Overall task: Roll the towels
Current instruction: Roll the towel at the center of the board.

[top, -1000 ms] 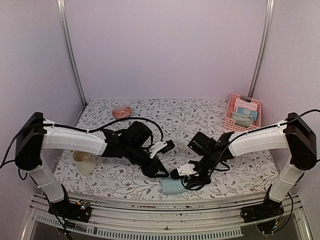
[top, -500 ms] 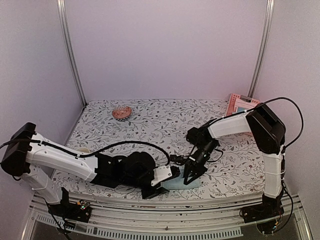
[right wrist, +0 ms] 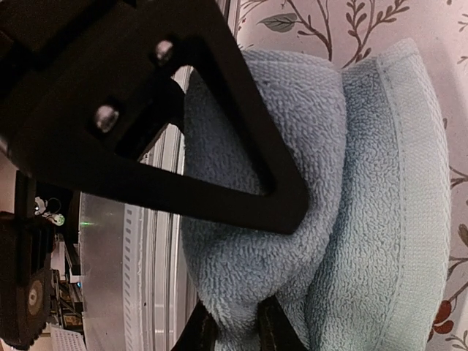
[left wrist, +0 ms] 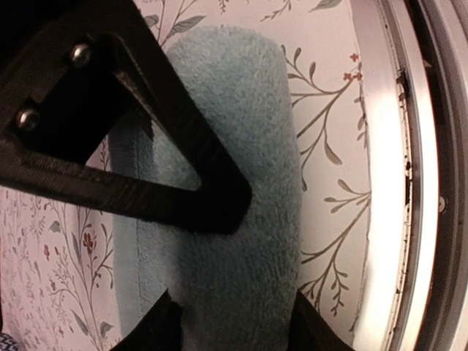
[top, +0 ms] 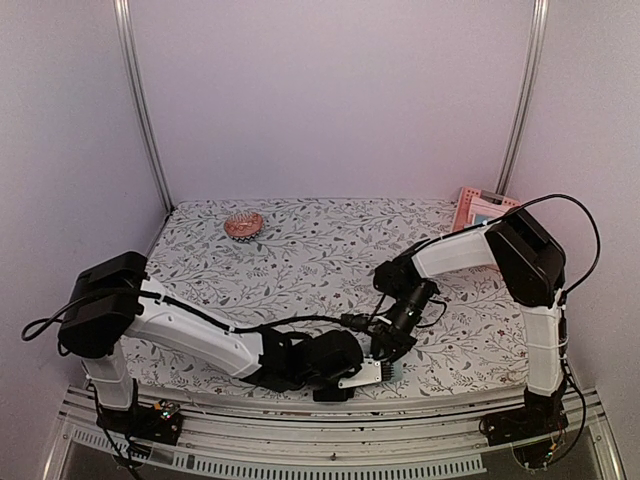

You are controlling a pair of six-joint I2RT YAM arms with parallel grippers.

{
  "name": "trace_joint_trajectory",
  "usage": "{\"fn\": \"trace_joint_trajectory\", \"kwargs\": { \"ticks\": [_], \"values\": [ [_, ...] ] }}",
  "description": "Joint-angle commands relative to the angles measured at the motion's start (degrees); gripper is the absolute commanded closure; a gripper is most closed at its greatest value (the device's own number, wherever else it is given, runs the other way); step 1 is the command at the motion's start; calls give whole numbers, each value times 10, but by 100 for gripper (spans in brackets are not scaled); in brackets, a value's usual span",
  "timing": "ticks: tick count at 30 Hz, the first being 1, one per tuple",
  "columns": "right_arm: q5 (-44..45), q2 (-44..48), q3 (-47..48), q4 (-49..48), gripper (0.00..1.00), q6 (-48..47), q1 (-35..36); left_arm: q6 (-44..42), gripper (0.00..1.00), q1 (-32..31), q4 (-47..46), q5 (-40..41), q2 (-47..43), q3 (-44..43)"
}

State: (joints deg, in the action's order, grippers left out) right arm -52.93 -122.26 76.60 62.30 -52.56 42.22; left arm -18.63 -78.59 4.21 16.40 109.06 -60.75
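Your top view looks down from above and behind the arm bases, across the floral-patterned table (top: 300, 250). Both wrist views sit very close to the light blue terry towel (left wrist: 241, 241) (right wrist: 380, 183) beside the silver metal table rail (left wrist: 395, 146). Overhead, that towel (top: 390, 373) is a sliver at lower centre.

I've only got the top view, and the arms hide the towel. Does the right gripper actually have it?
Observer: Yes. The right wrist view shows the right gripper pinching a thick fold of the blue towel.
Operator: And the left?
Observer: The left gripper straddles the rolled part, with towel filling the gap between the jaws.
Operator: How near the edge is it?
Observer: The roll lies alongside the metal rail, with a strip of table between them.
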Motion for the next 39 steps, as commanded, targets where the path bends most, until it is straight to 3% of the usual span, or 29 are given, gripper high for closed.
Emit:
{"fn": "trace_joint_trajectory", "kwargs": {
  "ticks": [1, 5, 9, 16, 22, 29, 34, 39],
  "values": [
    [35, -12, -9, 9, 82, -5, 4, -12, 60, 6, 18, 1, 23, -21],
    [38, 37, -12, 12, 66, -2, -1, 12, 75, 19, 38, -33, 21, -29],
    [45, 113, -17, 6, 55, 14, -31, 33, 81, 29, 68, -73, 16, -39],
    [48, 227, -30, -14, 54, 50, -79, 68, 83, 47, 110, -148, 25, -58],
    [93, 354, -90, -116, 53, 115, -87, 114, 86, 92, 133, -237, 41, -75],
    [154, 461, -182, -237, 53, 131, -87, 170, 86, 172, 173, -421, 108, -123],
    [274, 493, -255, -292, 53, 90, -20, 209, 86, 212, 193, -541, 158, -149],
    [367, 488, -298, -338, 49, 65, 66, 232, 86, 236, 197, -601, 183, -162]
  ]
}}
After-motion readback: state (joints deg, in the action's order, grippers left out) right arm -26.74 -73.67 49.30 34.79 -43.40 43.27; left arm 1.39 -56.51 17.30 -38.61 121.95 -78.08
